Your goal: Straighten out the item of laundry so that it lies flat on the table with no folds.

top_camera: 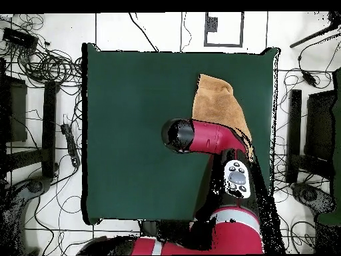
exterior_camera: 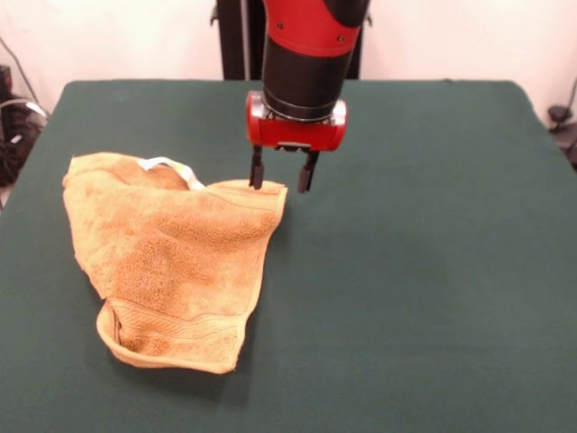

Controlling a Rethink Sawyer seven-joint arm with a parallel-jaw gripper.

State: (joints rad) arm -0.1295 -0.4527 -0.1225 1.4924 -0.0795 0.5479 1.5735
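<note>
The golden-orange towel (exterior_camera: 171, 253) lies crumpled on the left part of the green table (exterior_camera: 433, 271), with folds and a rolled near edge. Its white tag loop (exterior_camera: 171, 165) shows at the far edge. My gripper (exterior_camera: 282, 178) hangs from the red and black arm directly over the towel's far right corner. It is open, with one finger (exterior_camera: 257, 171) at the towel's edge and the other just past the corner, and nothing is held. In the overhead view the towel (top_camera: 216, 103) lies near the table's right side, partly under the arm (top_camera: 213, 137), which hides the gripper.
The table (top_camera: 133, 133) stretches wide to the right of the towel in the front view. Cables and stands lie on the floor around the table (top_camera: 46, 67).
</note>
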